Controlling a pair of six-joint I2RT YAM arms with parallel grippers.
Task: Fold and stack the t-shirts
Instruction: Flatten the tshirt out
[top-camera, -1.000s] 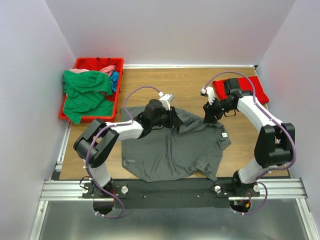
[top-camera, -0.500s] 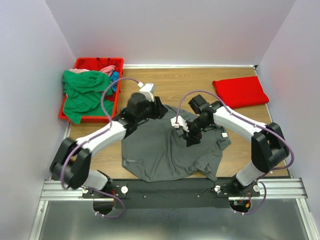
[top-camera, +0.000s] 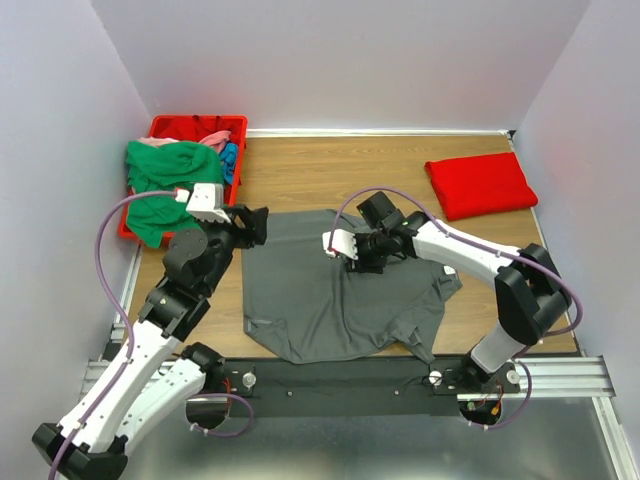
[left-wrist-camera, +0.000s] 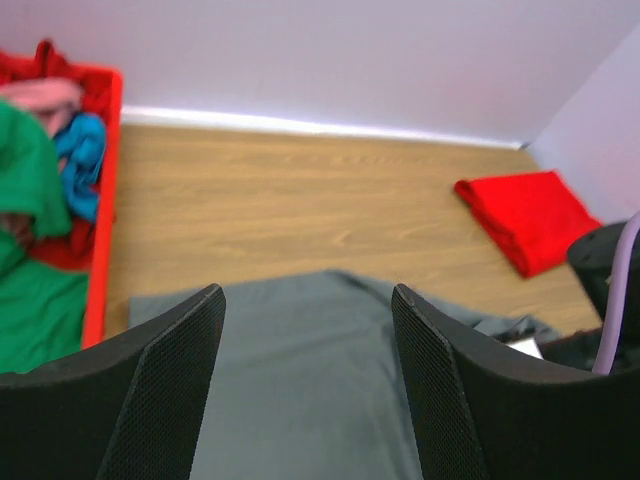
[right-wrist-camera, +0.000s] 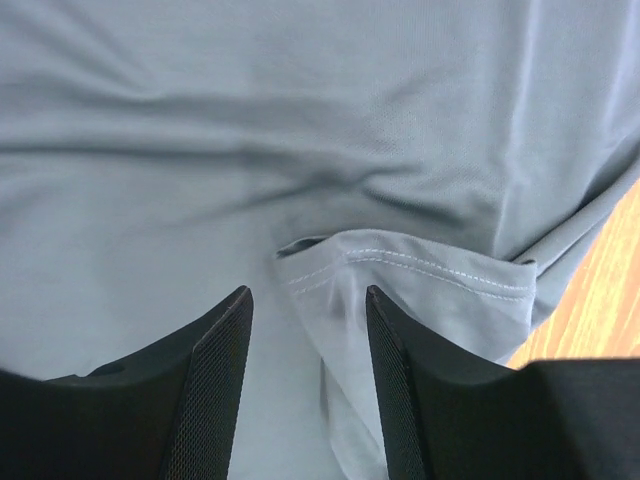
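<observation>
Top view: pink shirt (top-camera: 213, 138) & blue shirt (top-camera: 230, 158) mostly buried under green shirt (top-camera: 170, 190) in bin (top-camera: 200, 119); right arm (top-camera: 460, 252) hides pt of grey shirt (top-camera: 320, 300). Left wrist view: bin cut off at left edge.

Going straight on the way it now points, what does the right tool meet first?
Most likely the turned-over sleeve hem of the dark grey cloth t-shirt, which lies directly ahead of the open right tool. How far off it is remains unclear.
</observation>
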